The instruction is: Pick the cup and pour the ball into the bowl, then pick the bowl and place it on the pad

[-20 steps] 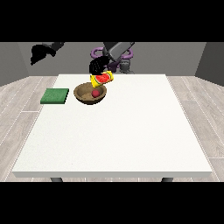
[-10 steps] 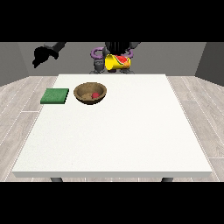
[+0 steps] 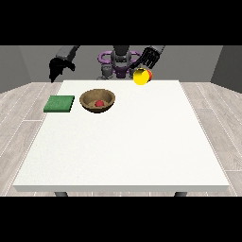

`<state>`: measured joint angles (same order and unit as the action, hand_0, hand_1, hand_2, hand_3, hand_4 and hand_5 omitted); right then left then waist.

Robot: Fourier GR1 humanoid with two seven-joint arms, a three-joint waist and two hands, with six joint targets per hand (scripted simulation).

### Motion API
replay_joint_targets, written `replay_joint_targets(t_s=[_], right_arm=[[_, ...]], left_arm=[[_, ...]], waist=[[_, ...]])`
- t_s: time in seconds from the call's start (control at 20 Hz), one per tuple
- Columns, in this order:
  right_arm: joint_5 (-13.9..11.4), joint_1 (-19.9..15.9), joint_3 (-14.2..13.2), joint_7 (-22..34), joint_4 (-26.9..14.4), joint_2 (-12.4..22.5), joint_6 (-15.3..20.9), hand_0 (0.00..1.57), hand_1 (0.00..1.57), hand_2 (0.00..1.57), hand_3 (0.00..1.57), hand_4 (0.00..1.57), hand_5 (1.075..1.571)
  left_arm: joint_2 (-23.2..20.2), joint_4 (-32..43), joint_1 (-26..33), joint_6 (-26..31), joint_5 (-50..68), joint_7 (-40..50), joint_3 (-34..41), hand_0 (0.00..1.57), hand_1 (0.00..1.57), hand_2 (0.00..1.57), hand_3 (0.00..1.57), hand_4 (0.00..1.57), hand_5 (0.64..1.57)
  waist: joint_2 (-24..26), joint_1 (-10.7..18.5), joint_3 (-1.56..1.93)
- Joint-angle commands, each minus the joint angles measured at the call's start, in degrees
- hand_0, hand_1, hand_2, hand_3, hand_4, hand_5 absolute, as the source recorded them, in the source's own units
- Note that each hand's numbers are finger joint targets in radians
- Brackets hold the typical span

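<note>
1. While I watch from across the white surface [image 3: 142,142], the yellow cup [image 3: 142,76] sits in the air at its far edge, just below the hand at the view's right [image 3: 150,56].
2. That hand's fingers [image 3: 145,61] spread out straight and point down toward the cup; I cannot tell whether any of them touch it, and none curl round it.
3. The cup is tipped on its side, with the red print on its outside showing at its right.
4. The wooden bowl [image 3: 97,100] stands on the surface toward the far left, upright, well apart from the cup.
5. A small red ball [image 3: 99,103] lies inside the bowl, near its middle.
6. The green pad [image 3: 59,103] lies flat on the surface just to the left of the bowl, with a narrow strip of white between them; they do not touch.
7. The hand at the view's left [image 3: 57,68] hangs in the air beyond the far left corner of the surface, above and behind the pad, touching nothing.
8. Its fingers point down and look relaxed, holding nothing.
9. Between the two arms I see the robot's torso [image 3: 121,64], grey with purple rings, behind the far edge.
10. Both arms reach outward from it, one to each side of the view.
</note>
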<state>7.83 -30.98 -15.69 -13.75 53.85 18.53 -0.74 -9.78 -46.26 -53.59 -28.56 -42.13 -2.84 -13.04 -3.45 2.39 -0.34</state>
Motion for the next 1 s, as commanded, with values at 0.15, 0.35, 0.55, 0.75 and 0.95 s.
replay_joint_targets(t_s=[0.15,0.35,0.55,0.75,0.95], right_arm=[[0.96,0.12,0.63,0.24,0.71,-3.12,0.27,0.00,0.00,0.44,0.47,0.65,1.571],[2.18,1.70,-0.52,-0.20,0.34,-4.70,1.31,0.00,0.00,0.40,0.43,0.68,1.571],[1.31,3.58,1.40,-1.63,2.32,-8.47,3.00,0.00,0.00,0.35,0.17,0.40,1.571],[1.66,4.51,2.27,-2.34,3.34,-8.66,1.08,0.00,0.00,0.00,0.00,0.00,1.570],[0.07,5.25,5.44,-2.70,3.77,-11.32,1.41,0.00,0.00,0.00,0.00,0.00,1.569]], left_arm=[[9.52,-9.42,-0.67,12.34,31.68,-3.86,17.78,0.00,0.00,0.00,0.00,0.65,1.569],[5.24,-12.02,-2.52,27.70,46.17,-3.10,26.18,0.00,0.00,0.00,0.00,0.47,1.540],[-4.66,-9.00,-2.00,42.26,55.66,-0.28,32.81,0.00,0.00,0.00,0.00,0.36,1.545],[-13.39,-5.75,-1.47,51.16,62.00,3.57,37.97,0.00,0.00,0.00,0.00,0.29,1.548],[-18.80,-2.96,-1.42,52.19,64.77,5.73,40.94,0.00,0.00,0.00,0.00,0.26,1.548]], waist=[[-1.42,1.31,-0.78],[-1.59,4.39,-0.10],[-3.16,5.08,0.16],[-3.58,3.67,0.29],[-3.49,-0.29,0.34]])
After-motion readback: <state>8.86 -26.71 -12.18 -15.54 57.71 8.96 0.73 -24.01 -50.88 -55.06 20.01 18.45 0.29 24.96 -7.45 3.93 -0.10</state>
